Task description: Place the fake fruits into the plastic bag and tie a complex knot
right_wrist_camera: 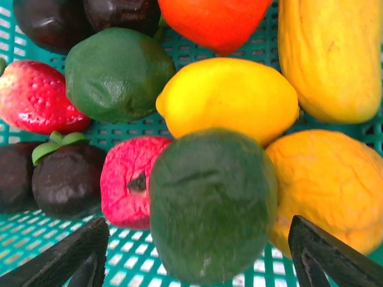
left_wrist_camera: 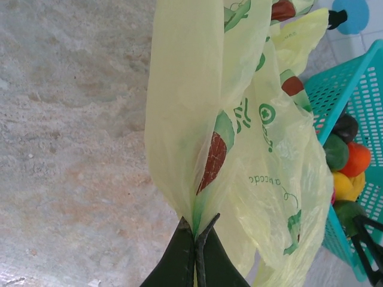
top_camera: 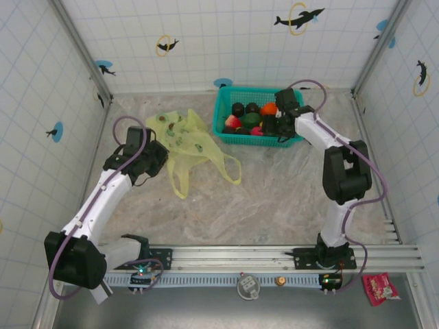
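Two hands busy: my left hand (left_wrist_camera: 195, 238) clamps the bag (left_wrist_camera: 239, 149), so my open right hand (right_wrist_camera: 200, 251) should straddle the nearest green fruit (right_wrist_camera: 209, 203) squarely before closing

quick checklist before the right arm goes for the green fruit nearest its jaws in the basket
1. Left gripper pinching the plastic bag: ok.
2. Right gripper jaws open: ok.
3. Near green fruit lies between the jaws: ok.
4. Room around it: not ok. The lemon, yellow-orange fruit and pink fruit crowd it.
5. Bag mouth open for a drop: cannot tell.
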You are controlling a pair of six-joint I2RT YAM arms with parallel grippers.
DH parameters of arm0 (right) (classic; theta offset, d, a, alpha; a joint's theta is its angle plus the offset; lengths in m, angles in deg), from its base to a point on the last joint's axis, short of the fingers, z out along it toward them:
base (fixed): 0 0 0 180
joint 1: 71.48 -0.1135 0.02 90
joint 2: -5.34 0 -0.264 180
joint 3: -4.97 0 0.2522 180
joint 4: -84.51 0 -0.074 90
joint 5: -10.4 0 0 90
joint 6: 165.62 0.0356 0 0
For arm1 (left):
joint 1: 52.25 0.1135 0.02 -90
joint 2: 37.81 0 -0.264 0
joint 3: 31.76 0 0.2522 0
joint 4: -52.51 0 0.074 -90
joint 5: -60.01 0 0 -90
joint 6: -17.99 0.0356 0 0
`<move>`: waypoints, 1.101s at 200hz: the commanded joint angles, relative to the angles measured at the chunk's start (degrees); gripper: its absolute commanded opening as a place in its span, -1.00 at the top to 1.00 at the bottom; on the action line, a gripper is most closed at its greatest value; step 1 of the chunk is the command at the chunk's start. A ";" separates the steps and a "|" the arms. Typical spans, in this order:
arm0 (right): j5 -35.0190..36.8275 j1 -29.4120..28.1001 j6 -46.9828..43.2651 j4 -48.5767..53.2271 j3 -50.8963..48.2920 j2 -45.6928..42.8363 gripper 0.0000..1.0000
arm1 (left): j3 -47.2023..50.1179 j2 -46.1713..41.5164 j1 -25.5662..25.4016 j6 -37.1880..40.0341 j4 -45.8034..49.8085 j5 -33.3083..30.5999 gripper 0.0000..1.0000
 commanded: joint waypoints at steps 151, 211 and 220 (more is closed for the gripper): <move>1.12 1.12 -3.52 1.88 8.75 5.07 0.09 | 2.22 -2.09 0.23 1.14 -0.91 1.62 1.00; -4.76 0.11 -6.68 -3.89 2.09 -10.94 0.09 | 1.72 -1.92 0.22 0.90 -1.27 2.88 1.00; -6.65 -0.85 -7.16 -5.19 0.29 -13.73 0.09 | 1.62 -1.99 0.22 0.90 -1.27 2.88 1.00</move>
